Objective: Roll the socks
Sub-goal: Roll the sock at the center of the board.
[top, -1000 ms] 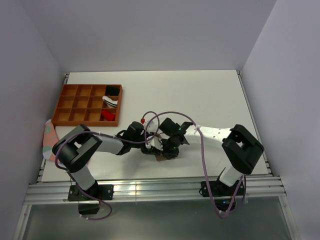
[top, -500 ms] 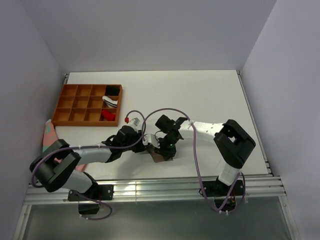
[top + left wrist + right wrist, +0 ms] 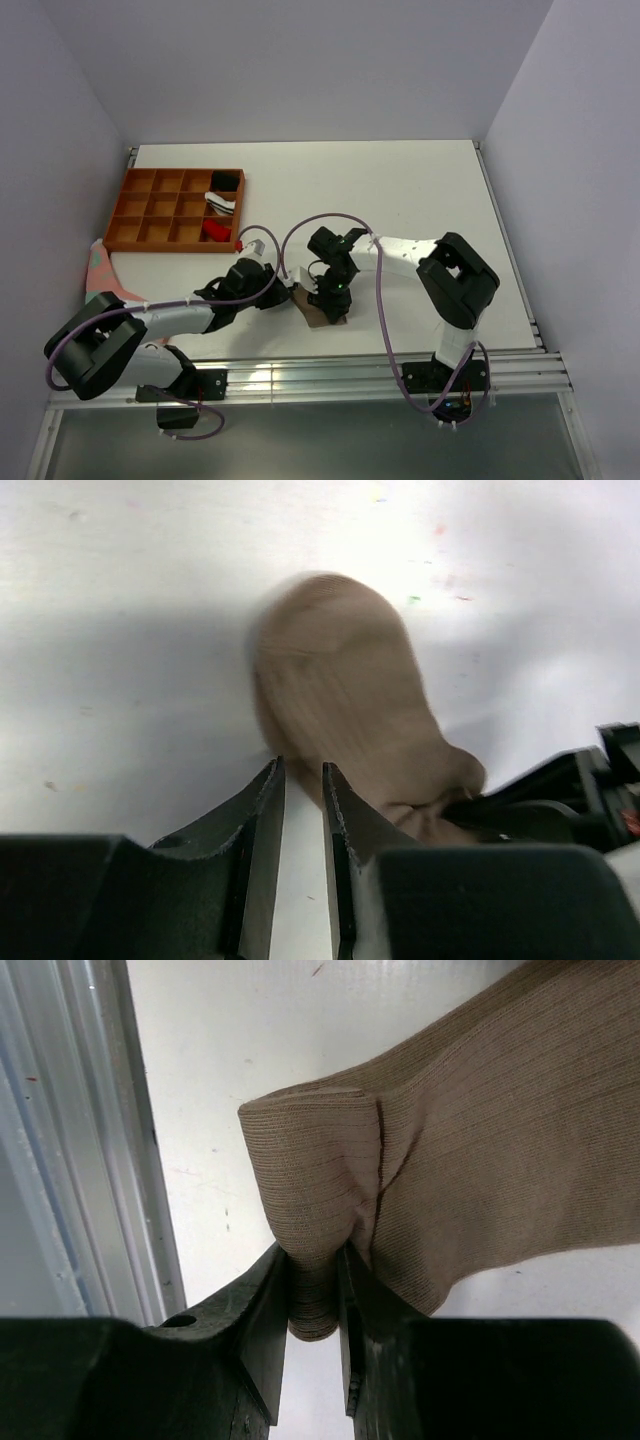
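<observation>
A tan-brown sock (image 3: 320, 318) lies near the table's front edge, between the two grippers. My right gripper (image 3: 313, 1250) is shut on a folded-over end of this sock (image 3: 500, 1140), with the doubled fabric pinched between its fingers. My left gripper (image 3: 302, 770) sits just left of the sock (image 3: 345, 710). Its jaws stand a narrow gap apart, with only bare table showing between them. From above, the left gripper (image 3: 290, 297) and right gripper (image 3: 328, 300) nearly meet over the sock. No red sock lies on the table near the grippers.
A brown divided tray (image 3: 140, 212) stands at the back left, holding a black, a white-and-black and a red bundle (image 3: 215, 232). A pink and green cloth (image 3: 98, 272) hangs at the table's left edge. A metal rail (image 3: 70, 1140) runs along the front edge, close to the right gripper.
My left arm has stretched out low and its gripper has let go of the sock, backing off to the left. The right gripper has stayed about in place, still holding the folded sock.
</observation>
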You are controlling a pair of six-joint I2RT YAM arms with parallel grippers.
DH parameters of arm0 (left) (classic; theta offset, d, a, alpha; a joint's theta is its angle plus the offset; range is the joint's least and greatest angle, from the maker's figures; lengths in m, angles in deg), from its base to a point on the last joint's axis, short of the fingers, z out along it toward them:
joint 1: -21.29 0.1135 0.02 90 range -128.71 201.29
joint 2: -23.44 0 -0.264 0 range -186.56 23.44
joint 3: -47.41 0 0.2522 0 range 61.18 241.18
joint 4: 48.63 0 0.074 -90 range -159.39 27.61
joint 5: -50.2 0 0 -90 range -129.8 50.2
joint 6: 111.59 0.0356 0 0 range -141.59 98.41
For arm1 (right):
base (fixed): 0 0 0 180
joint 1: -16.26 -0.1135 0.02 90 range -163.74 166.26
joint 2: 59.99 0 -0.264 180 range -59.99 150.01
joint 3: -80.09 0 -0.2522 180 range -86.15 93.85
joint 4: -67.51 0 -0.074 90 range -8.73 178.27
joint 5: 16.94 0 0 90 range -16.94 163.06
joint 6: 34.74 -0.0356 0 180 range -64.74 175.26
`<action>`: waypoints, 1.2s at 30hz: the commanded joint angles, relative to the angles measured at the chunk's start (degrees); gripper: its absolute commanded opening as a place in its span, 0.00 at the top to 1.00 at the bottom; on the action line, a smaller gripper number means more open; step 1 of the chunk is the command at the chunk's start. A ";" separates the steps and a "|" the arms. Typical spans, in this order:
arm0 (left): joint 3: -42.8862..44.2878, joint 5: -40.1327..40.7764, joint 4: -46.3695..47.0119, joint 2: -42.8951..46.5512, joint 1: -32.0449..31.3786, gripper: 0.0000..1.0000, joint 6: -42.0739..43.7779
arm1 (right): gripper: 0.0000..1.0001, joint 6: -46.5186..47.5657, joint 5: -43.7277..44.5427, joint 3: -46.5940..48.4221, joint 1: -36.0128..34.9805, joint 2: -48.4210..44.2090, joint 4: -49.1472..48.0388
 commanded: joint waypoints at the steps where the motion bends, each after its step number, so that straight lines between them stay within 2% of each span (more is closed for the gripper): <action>1: 1.94 3.43 -1.69 -1.96 0.07 0.73 -1.02 | 0.84 -0.25 -1.28 1.79 0.31 2.52 5.49; 10: 6.51 1.33 1.64 -11.01 0.07 0.75 1.70 | 0.84 -0.52 -4.96 6.97 1.63 5.87 10.32; 17: 11.26 0.45 1.73 -16.98 0.51 0.89 3.63 | 0.84 0.44 -11.11 14.51 5.14 11.57 17.95; 20: 12.58 -0.51 2.34 -18.66 0.95 0.90 4.42 | 0.85 0.19 -12.53 18.21 6.20 15.26 20.69; 25: 10.74 -2.89 7.35 -18.84 1.12 0.85 5.74 | 0.85 -2.97 -12.01 20.07 7.34 19.05 20.53; 32: 5.20 -4.38 12.45 -14.64 1.12 0.67 7.68 | 0.86 -6.49 -9.46 19.55 7.69 20.81 18.15; 36: 1.78 -4.56 14.03 -11.73 1.12 0.62 8.29 | 0.86 -7.28 -9.37 19.55 7.87 21.60 17.89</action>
